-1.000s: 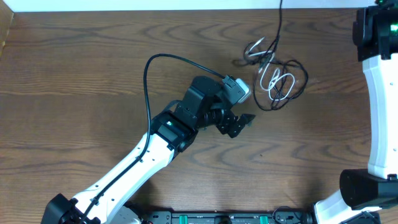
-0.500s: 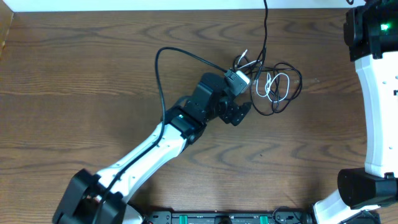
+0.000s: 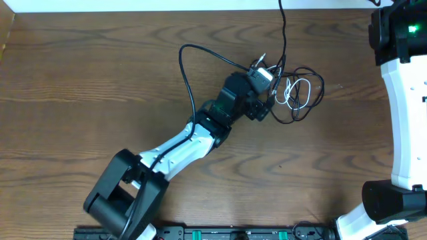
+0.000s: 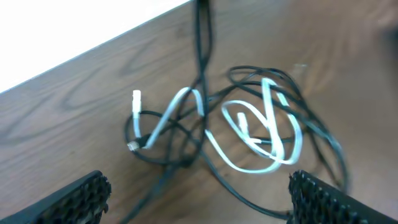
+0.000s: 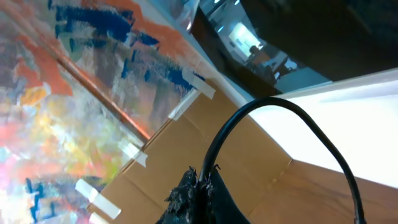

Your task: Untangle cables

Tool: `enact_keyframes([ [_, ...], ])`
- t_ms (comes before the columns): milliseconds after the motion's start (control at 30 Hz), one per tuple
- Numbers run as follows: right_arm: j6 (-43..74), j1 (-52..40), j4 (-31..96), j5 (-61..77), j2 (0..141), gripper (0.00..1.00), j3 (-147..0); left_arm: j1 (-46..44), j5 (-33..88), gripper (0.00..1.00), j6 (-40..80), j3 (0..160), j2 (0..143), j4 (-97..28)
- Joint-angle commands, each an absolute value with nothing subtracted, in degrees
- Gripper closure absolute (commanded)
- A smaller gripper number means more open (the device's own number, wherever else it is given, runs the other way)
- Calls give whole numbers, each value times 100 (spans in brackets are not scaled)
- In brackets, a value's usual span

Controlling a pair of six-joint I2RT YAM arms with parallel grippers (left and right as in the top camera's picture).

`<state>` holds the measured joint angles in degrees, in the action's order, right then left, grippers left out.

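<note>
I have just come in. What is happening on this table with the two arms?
The robot faces a tangle of cables near the far edge of the wooden table: a short white cable looped among longer black cables. The left gripper is open right at the tangle and holds nothing. The right arm stands at the table's right side, and the right gripper is shut, pointing away.

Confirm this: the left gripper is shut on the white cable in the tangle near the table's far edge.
Not quite. The left gripper is open, not shut on the white cable. The left wrist view shows its fingers spread wide apart, clamping nothing, with the white cable ahead of them. The rest holds: the white cable sits in the tangle near the table's far edge.
</note>
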<state>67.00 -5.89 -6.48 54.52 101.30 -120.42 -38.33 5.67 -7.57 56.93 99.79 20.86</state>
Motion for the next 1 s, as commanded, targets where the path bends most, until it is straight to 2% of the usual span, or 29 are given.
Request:
enact_keyframes([
  [0,6772,-600,-685,5752,10086,99,-12138,-3817,82,4,-919,5808,10287,2445],
  [133,6818,-600,-690,5819,10086,99,-12138,-3817,84,0,-932,5808,10477,2814],
  [267,6862,-600,-781,5913,10086,99,-12138,-3811,104,2,-1046,5808,10707,3122],
  [600,6987,-600,-982,6132,10084,99,-12138,-3811,104,0,-1046,5811,11375,4143],
  [633,6987,-600,-982,6154,10084,99,-12138,-3811,102,3,-1046,5811,11419,4191],
  [667,6987,-600,-982,6169,10084,99,-12138,-3811,99,9,-1048,5811,11461,4215],
  [733,6984,-598,-982,6193,10084,99,-12138,-3806,99,32,-1048,5808,11478,4213],
  [800,6982,-591,-982,6211,10084,99,-12138,-3806,99,50,-1048,5808,11465,4222],
  [867,6982,-565,-980,6219,10084,99,-12138,-3804,67,75,-1055,5808,11443,4239],
  [900,6980,-552,-980,6230,10084,99,-12138,-3802,56,91,-1074,5811,11437,4244],
  [967,6971,-517,-947,6263,10084,99,-12138,-3793,56,92,-1087,5808,11410,4239],
])
